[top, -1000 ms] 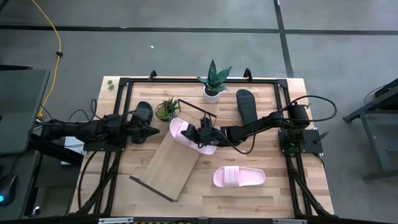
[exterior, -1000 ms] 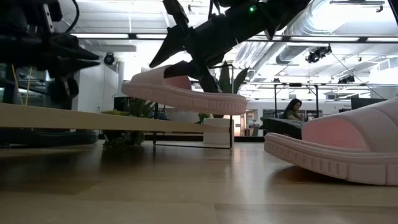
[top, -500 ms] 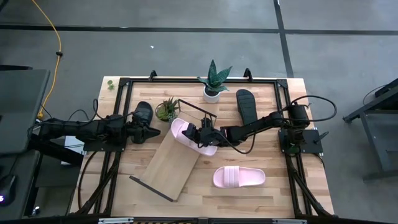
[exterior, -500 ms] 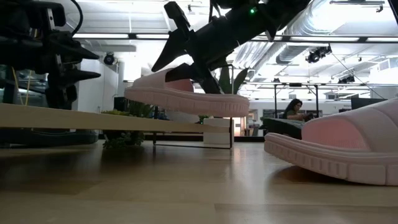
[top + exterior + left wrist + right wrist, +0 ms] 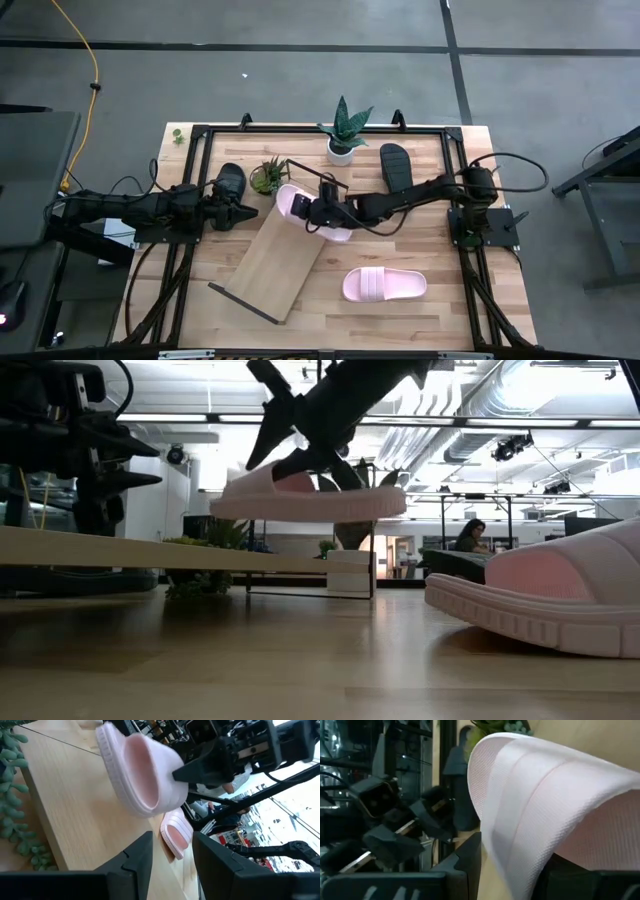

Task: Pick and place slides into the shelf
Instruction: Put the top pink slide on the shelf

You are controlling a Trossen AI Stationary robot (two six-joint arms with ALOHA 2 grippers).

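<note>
Jaws of the right gripper (image 5: 322, 211) are clamped on the strap of a pink sandal (image 5: 297, 208), which hangs level in the air above the far end of the shelf (image 5: 276, 265), a light-wood board lying slantwise on the table (image 5: 420, 315). To the left, the left gripper (image 5: 248, 211) hovers just beside the shelf's far end with its jaws parted and holding nothing. Judging from the low view, the sandal (image 5: 308, 498) is clear of the board, so a release now would drop it, and it could bounce or slide off the edge. Since the grip is on the soft strap alone, the sole may also swing or tilt as it comes down. With the two grippers this near each other, a careless sweep could knock them together or nudge the small plant (image 5: 268, 176). A second pink sandal (image 5: 384, 284) lies on the table on the right, one black sandal (image 5: 393, 165) at the far side, another (image 5: 228, 181) at the far left. Beyond the table is a bright workshop with ceiling ducts and a seated person (image 5: 470, 536).
</note>
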